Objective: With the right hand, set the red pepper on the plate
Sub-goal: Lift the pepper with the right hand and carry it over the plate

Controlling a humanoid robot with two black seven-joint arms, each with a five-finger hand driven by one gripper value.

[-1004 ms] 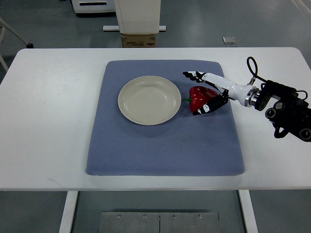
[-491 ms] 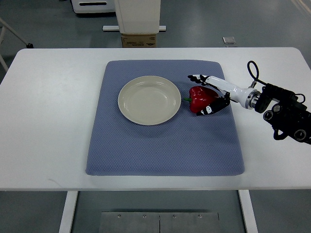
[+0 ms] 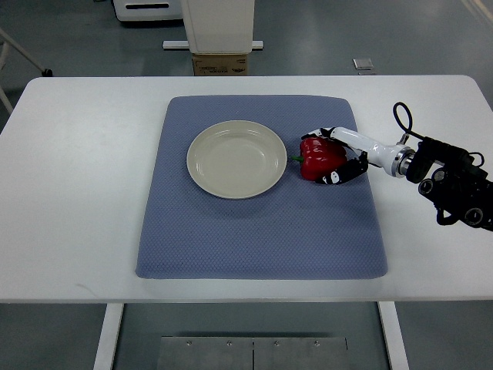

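Note:
A red pepper [image 3: 313, 154] with a green stem lies on the blue mat [image 3: 254, 231], just right of the empty cream plate [image 3: 196, 159], apart from its rim. My right hand [image 3: 322, 158] comes in from the right edge and wraps the pepper: the fingers [image 3: 317, 136] curl over its far side and the thumb [image 3: 333, 178] presses its near side. The pepper still rests on the mat. My left arm is not in view.
The mat lies in the middle of a white table [image 3: 85, 193]. A cardboard box [image 3: 221, 63] and a white stand base sit on the floor beyond the table's far edge.
My right hand's fingers have closed in from spread wide to wrapped tight around the pepper. The wrist has dropped slightly. The pepper has stayed in place.

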